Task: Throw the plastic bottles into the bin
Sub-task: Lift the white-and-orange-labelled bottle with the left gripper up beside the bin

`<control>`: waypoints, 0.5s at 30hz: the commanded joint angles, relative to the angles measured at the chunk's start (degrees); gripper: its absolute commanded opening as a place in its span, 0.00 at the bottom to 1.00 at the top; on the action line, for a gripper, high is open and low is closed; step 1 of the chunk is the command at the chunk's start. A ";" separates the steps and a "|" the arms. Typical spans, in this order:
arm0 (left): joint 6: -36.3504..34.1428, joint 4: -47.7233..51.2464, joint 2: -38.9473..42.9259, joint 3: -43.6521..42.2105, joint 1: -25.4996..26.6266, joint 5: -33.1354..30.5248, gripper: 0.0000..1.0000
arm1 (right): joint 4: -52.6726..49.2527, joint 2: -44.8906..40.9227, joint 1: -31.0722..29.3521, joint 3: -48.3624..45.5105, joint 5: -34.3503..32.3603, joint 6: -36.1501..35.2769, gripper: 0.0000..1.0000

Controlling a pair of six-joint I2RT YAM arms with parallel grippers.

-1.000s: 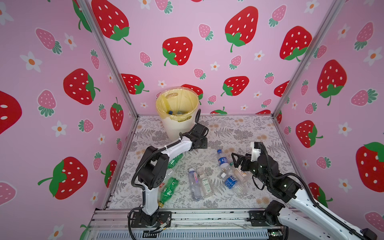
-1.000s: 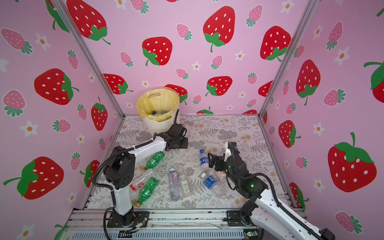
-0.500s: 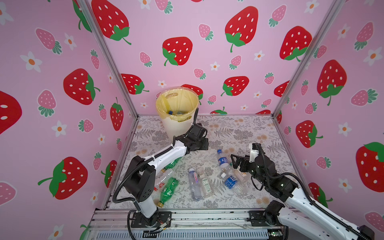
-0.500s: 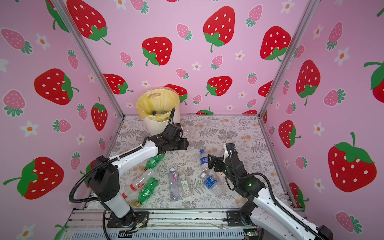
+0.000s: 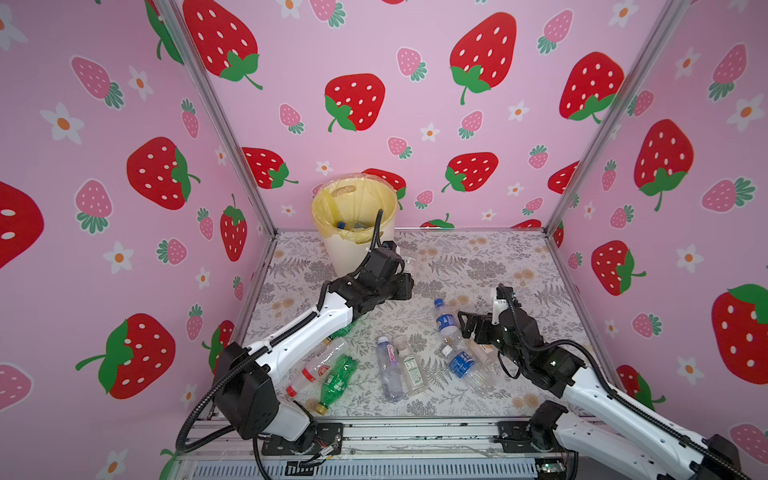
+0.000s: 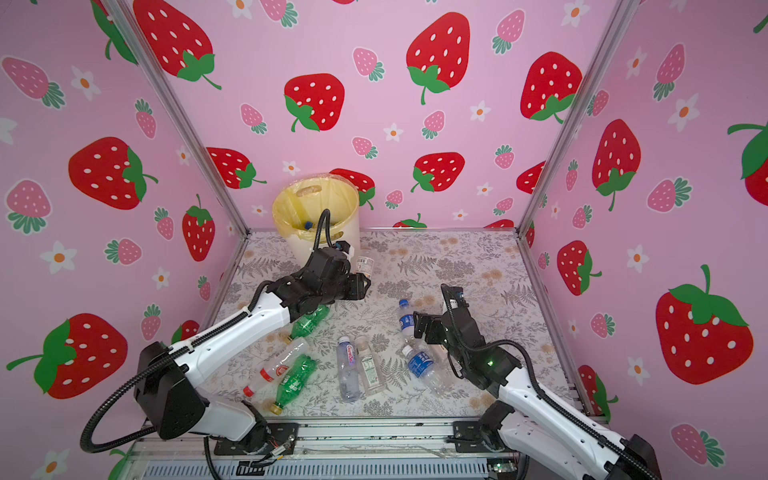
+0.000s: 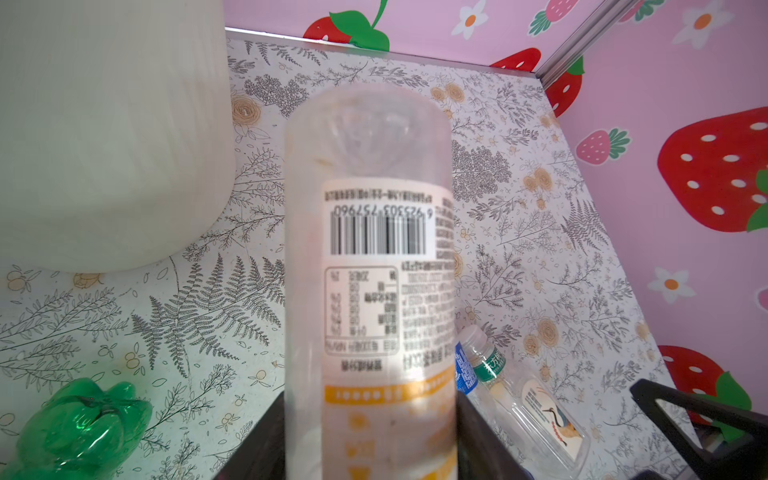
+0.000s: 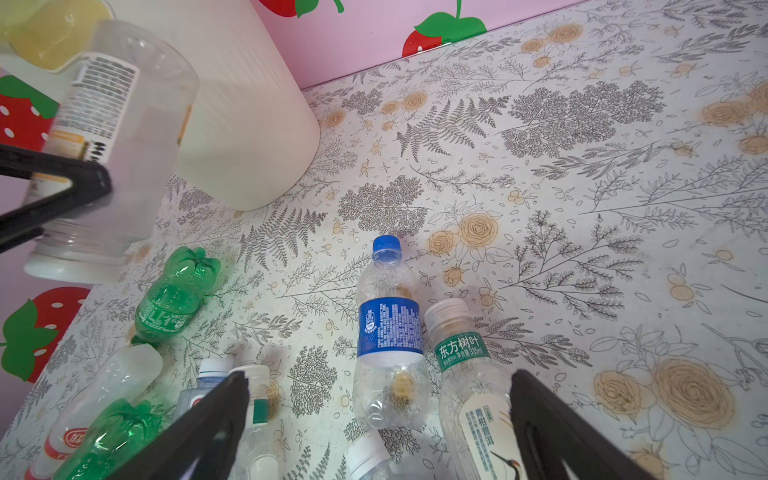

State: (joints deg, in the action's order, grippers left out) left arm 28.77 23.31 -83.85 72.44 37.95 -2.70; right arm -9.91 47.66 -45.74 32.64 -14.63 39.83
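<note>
My left gripper [image 5: 405,279] [image 6: 360,283] is shut on a clear bottle with a white and orange label [image 7: 374,249] [image 5: 409,261] [image 6: 365,263] [image 8: 112,137], held just right of the bin's wall. The cream bin [image 5: 353,253] [image 6: 301,249] [image 7: 104,124] [image 8: 249,124] has a yellowish liner and several bottles inside. My right gripper [image 5: 467,326] [image 6: 419,328] [image 8: 378,415] is open low over a blue-label bottle [image 8: 388,328] [image 5: 444,322] and a green-label clear bottle [image 8: 461,353]. Several more plastic bottles lie on the floor, among them a green one [image 5: 338,380] and a red-label one [image 5: 318,368].
Another green bottle [image 6: 307,322] [image 8: 174,299] lies partly under my left forearm. Two clear bottles [image 5: 388,368] lie side by side at the front middle. Pink strawberry walls close in the left, back and right sides; a metal rail [image 5: 415,432] runs along the front.
My left arm's elbow has swung back and the gripper has risen, still holding the bottle beside the bin. My right gripper has crept slightly towards the blue-label bottle.
</note>
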 commanded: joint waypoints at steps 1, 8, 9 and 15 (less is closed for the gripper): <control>0.43 2.55 2.85 0.13 0.33 -2.12 0.41 | 0.17 1.02 -0.05 2.03 -0.66 -0.47 0.99; -1.05 6.23 9.51 1.22 0.27 -4.10 0.42 | 0.16 2.59 -0.05 2.14 -0.31 -0.04 0.99; -1.37 6.94 10.39 1.53 0.28 -4.76 0.42 | 0.26 2.74 -0.03 2.23 -0.30 -0.14 0.99; -3.71 10.51 15.60 2.43 0.35 -12.19 0.42 | 0.60 4.11 0.00 3.00 0.22 -0.46 0.99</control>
State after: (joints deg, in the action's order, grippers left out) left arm 26.79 30.68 -70.39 72.47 38.15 -8.86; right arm -9.89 51.57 -45.74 33.71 -14.52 39.35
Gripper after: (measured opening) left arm 0.572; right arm 0.994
